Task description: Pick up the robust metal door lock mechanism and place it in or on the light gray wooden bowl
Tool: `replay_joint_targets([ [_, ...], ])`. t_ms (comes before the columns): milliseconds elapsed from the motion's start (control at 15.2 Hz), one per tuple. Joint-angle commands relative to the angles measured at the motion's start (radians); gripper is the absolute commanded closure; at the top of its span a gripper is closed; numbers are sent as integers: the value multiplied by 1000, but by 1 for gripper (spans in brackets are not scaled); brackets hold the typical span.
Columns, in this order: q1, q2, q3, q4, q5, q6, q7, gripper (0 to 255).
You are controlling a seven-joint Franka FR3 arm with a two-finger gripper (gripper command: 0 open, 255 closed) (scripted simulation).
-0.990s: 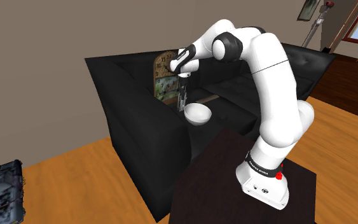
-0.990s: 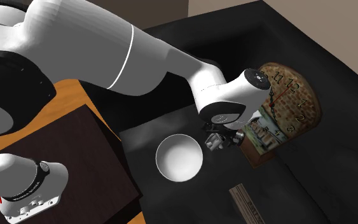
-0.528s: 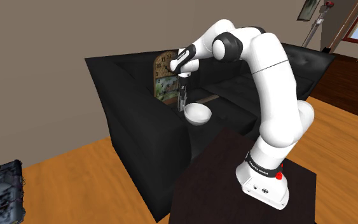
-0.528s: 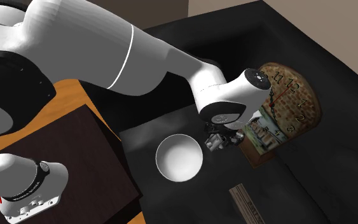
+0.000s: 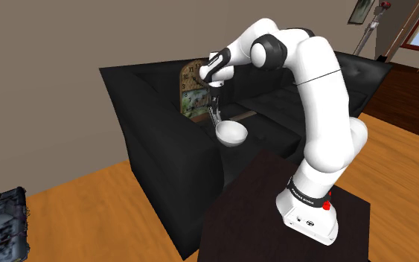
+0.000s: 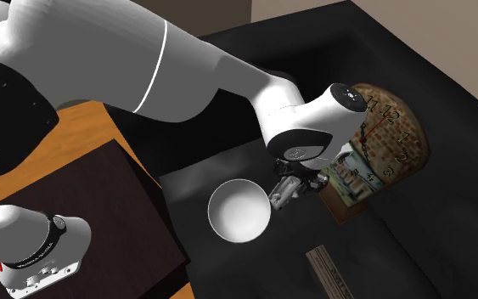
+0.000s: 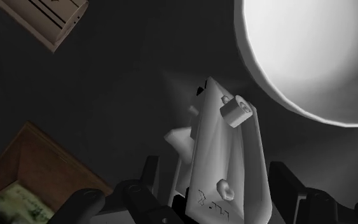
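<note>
From my console, the pale bowl sits on the black sofa seat just beside the gripper, on the side toward the stand. In the second exterior view I see its smooth, light inside from rim to rim.

The gripper is clamped on the grey metal lock mechanism. In the wrist view one black finger presses each flank of its flat plate, so the jaws are narrowed to the plate's width. The lock hangs from the gripper above the seat. Its free end, with a small round knob, points at the bowl's rim and comes just beside it. I cannot tell whether the two touch. In the shoulder view the lock dangles over the far edge of the bowl.

Room is tight behind the gripper. A brick-patterned clock leans against the sofa back, close to the gripper on the side away from the bowl. A flat tan box lies on the seat well apart from the gripper, with open black cushion between them. Beyond the bowl, the sofa's front edge meets the stand's dark top.
</note>
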Motion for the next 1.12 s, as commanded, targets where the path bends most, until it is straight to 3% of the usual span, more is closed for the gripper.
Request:
replay_joint_targets([
  [0,2,-14,-3,5,-3,-18,2,255],
  [1056,14,-127,-22,48,-31,-172,9,255],
])
